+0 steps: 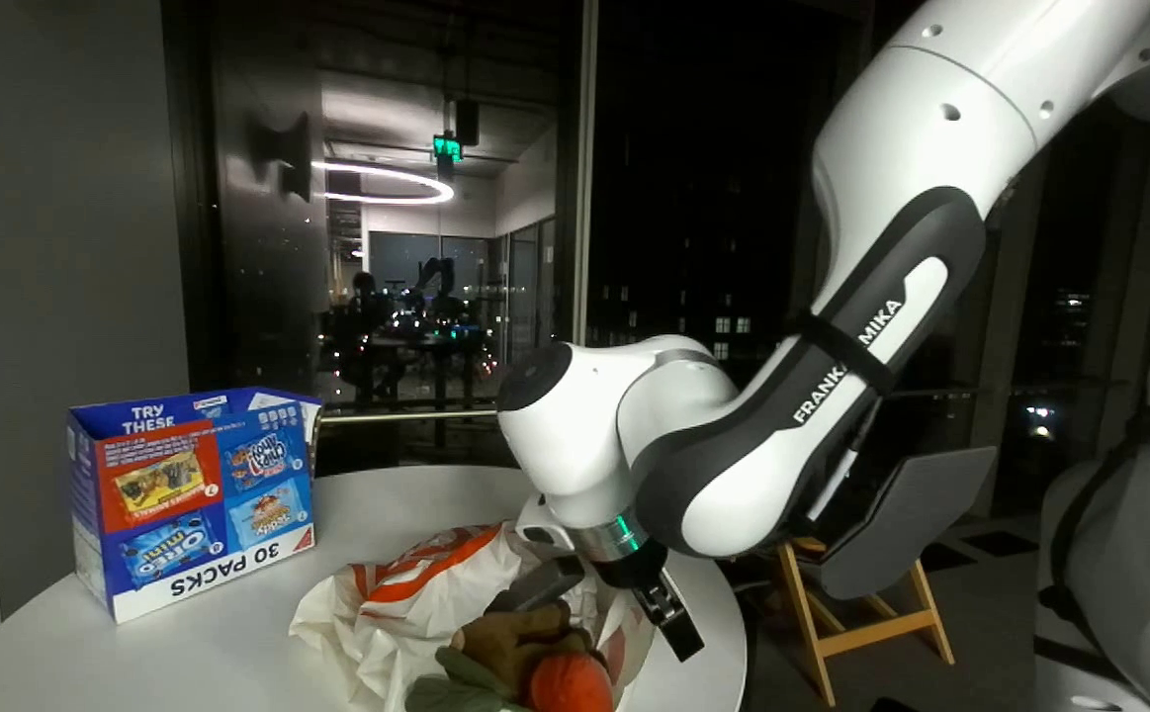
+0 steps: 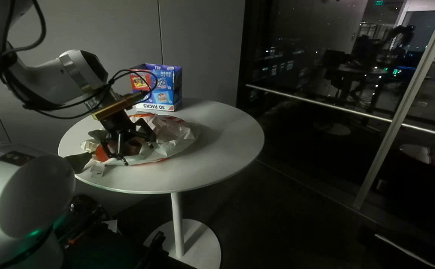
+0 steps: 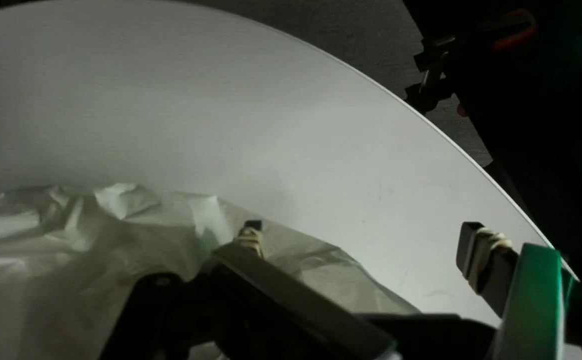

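Two black robot fingers point(image 3: 493, 277), with pale bands wrapped round their tips, are spread wide apart at the end of the slanting dark gripper point(image 2: 138, 154). In the wrist view, one finger sits over a crumpled white plastic bag point(image 2: 174, 136) with red-orange print, and the other over the smooth, round white table point(image 2: 224, 149). I can't tell if a finger touches the bag. It lies on the table, puffy and wrinkly, thin and a bit shiny. In an exterior view its long way runs sideways, one end near the rim by the robot's pale, rounded body point(image 2: 34, 190), the other toward the table's middle. Soft-looking things sit at the rim end: a brown lump point(image 1: 505, 633), a round orange-red bit point(image 1: 572, 682) and a floppy grey-green piece point(image 1: 461, 682). I can't tell if they are in the bag or on top. Behind the bag, in an exterior view, stands a blue cardboard box point(image 2: 165, 93) with flat sides and an open top.
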Action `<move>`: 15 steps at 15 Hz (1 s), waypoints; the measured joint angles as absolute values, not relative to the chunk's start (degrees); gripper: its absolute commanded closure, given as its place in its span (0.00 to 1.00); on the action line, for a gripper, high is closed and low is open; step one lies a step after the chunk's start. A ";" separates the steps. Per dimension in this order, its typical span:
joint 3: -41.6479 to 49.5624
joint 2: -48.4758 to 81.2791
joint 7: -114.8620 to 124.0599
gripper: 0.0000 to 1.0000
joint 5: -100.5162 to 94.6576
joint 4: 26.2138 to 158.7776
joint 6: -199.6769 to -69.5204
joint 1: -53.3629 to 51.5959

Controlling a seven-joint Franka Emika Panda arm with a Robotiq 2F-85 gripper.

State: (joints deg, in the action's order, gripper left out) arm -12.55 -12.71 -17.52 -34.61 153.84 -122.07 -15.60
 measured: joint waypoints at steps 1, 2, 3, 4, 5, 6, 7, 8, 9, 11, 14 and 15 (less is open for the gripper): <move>-11.87 -13.52 -20.10 0.00 -34.53 154.85 -124.68 -15.60; -11.05 -14.16 -22.77 0.00 -34.49 155.82 -127.41 -15.60; -10.24 -14.66 -25.30 0.00 -34.47 156.72 -130.13 -15.60; -9.52 -15.12 -27.77 0.00 -34.45 157.59 -132.79 -15.60; -8.98 -15.20 -30.27 0.00 -34.30 157.95 -135.23 -15.61; -8.52 -15.12 -32.88 0.00 -34.00 157.93 -137.49 -15.61; -8.12 -14.95 -35.48 0.00 -33.48 157.92 -139.83 -15.61; -7.65 -14.55 -38.40 0.00 -32.50 157.91 -142.28 -15.62; -7.20 -14.03 -41.40 0.00 -31.31 157.93 -144.67 -15.63; -6.14 -12.67 -48.59 0.00 -27.41 157.96 -149.35 -15.71; -2.61 -9.71 -61.47 0.00 -16.86 158.03 -150.81 -18.76; -2.66 -8.84 -63.52 0.00 -14.85 157.99 -149.40 -18.58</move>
